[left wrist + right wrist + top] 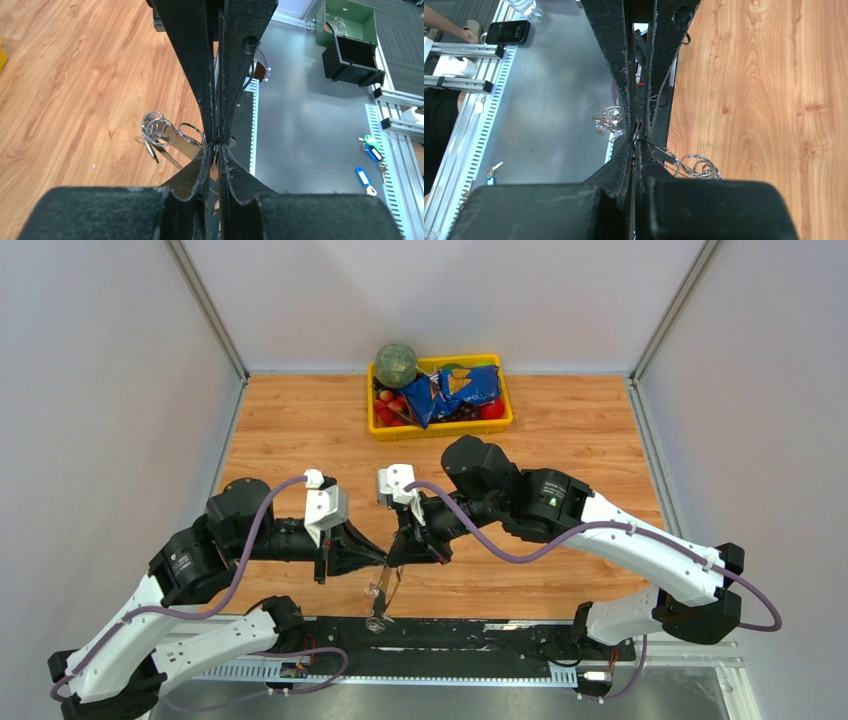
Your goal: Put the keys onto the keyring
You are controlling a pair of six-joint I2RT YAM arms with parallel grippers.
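Note:
My two grippers meet tip to tip above the near edge of the wooden table. The left gripper (pixel 383 561) comes in from the left and the right gripper (pixel 393 558) from the right. The keyring (pixel 380 596), a thin silver loop with a bunch of small rings, hangs below their tips. In the left wrist view my left gripper (pixel 216 150) is shut on the loop's wire, and the small rings of the keyring (pixel 159 128) dangle to its left. My right gripper (pixel 636 137) is shut on the same keyring (pixel 696 167). The keys are on the metal floor.
A yellow tray (pixel 440 430) at the back of the table holds a green ball (pixel 396 365), a blue bag (pixel 455 392) and red items. Blue-tagged keys (pixel 363 176) lie on the metal floor off the table's near edge, by a green and black box (pixel 350 37).

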